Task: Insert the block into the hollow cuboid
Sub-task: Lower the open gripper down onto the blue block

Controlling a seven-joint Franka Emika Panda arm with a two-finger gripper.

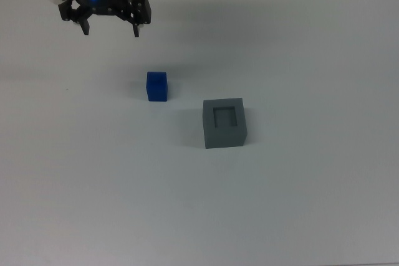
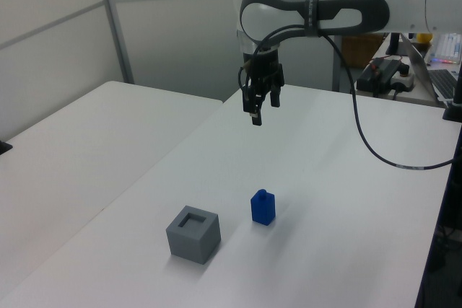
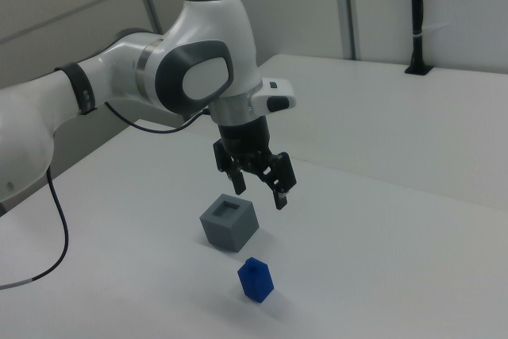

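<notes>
In the top view, the pincer (image 1: 111, 29) was held empty, fingers apart; the block (image 1: 157, 86) lay below-right of it on the table (image 1: 299, 204), with the hollow cuboid (image 1: 224, 123) beyond. The approach step was judged under way.

In the left view, the arm (image 2: 339, 5) was seen reaching in high, pincer pointing down.

In the right view, descent over the block was judged next.

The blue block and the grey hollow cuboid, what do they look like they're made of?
Blue block: probably plastic, possibly 3D-printed; even matte colour, no glare, and a small nub on top in the left view. Grey hollow cuboid: likely the same; flat matte grey, crisp square recess.
</notes>
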